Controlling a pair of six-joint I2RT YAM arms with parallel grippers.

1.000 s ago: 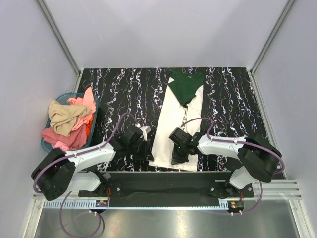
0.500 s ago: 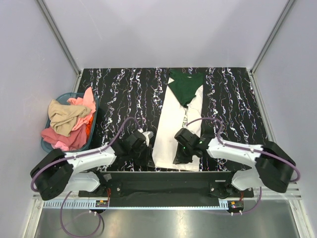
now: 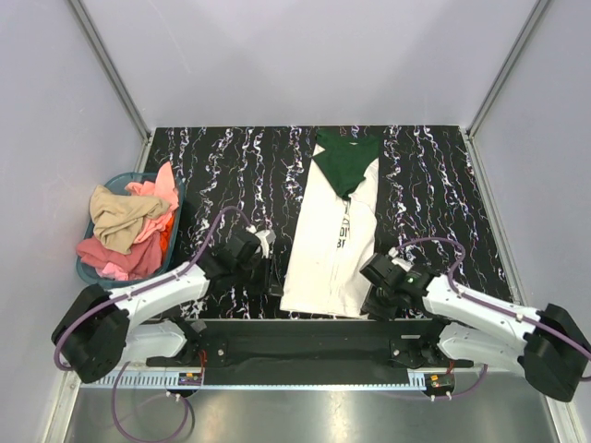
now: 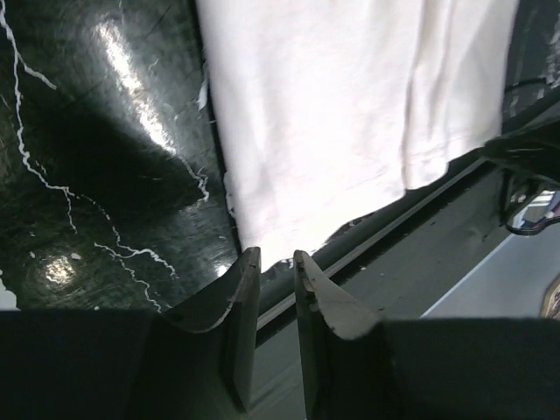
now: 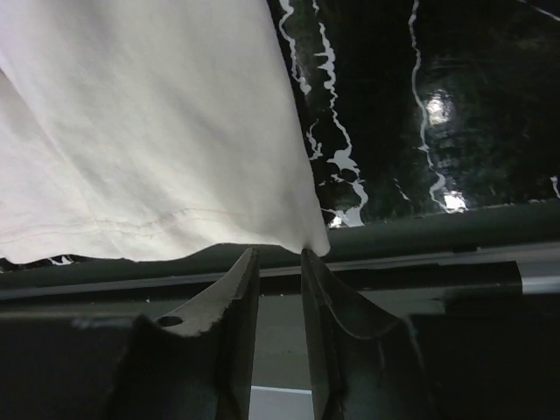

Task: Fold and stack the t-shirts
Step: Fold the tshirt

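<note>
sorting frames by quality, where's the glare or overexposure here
Left wrist: the cream t-shirt is blown out, and lamp glare streaks the table. Right wrist: shirt well exposed, hem stitching visible, only small glints. Top external: even light, sharp.

**Right end effector (image 5: 278, 255) at the hem corner of a cream-white t-shirt (image 5: 149, 122)**
The shirt lies flat on the black, white-veined table (image 5: 437, 105), with its stitched hem running along the table's near edge. The two dark fingers (image 5: 229, 306) stand slightly apart with nothing between them, their tips just below the hem. The corner of the cloth sits just beside the tip of the finger on the view's right. Light glints off the glossy table surface.
</note>
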